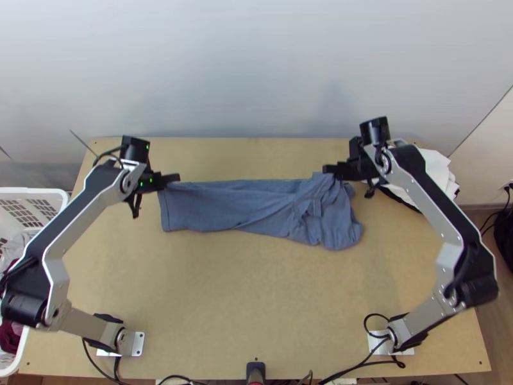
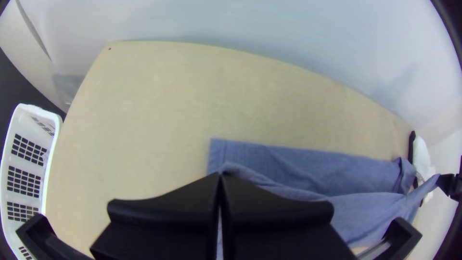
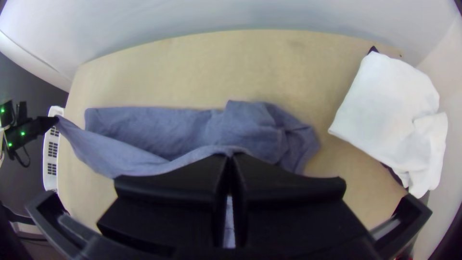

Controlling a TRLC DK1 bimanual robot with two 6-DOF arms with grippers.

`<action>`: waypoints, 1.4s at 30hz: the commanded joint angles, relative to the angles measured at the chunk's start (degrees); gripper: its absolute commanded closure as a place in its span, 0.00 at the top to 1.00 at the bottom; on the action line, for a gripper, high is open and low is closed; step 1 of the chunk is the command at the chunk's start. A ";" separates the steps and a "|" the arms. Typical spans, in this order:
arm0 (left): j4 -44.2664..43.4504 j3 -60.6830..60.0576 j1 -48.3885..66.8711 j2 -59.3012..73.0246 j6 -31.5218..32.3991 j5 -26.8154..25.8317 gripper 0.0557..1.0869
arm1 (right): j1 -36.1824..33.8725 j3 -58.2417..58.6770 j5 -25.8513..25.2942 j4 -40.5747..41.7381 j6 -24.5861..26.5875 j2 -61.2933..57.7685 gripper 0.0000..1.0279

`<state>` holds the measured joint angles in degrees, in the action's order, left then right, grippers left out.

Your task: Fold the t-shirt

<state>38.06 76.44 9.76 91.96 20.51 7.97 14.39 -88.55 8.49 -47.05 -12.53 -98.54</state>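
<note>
While pinching blue t-shirt (image 1: 256,205) in closed left pincer (image 1: 174,178) and closed right pincer (image 1: 328,169), slung between both over worktop (image 1: 224,289), expect light, limp, crease-prone handling, best gripped near corners, with bunched end (image 1: 336,226) to smooth beside right pincer.

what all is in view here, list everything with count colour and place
t-shirt: one, blue, lengthwise across table, raised edge held at both ends
white cloth: one pile, white, table's far right
basket: one, white, left of table
basket laundry: count unclear, dark red and pale, inside
table: one, light wood, centre
cables: several, black, near edge
backdrop: one, pale grey, behind table
arms: two, silver and black, left and right
left hand, right hand: two, black, shut on t-shirt
</note>
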 commanded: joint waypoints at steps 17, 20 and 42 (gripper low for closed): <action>-0.62 15.93 -2.38 17.46 -0.39 -0.14 0.04 | -4.37 -17.18 -0.05 0.03 1.99 -19.76 0.03; -1.41 16.28 -2.29 18.95 0.14 -0.23 0.04 | -4.81 -15.60 -0.05 0.47 2.16 -20.99 0.03; 5.00 5.38 0.00 10.34 3.92 -3.57 0.83 | 2.57 -9.27 0.30 2.22 -8.12 -5.43 0.97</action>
<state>43.55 90.52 10.13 107.63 26.50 4.78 13.58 -101.34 7.88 -44.18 -18.52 -111.18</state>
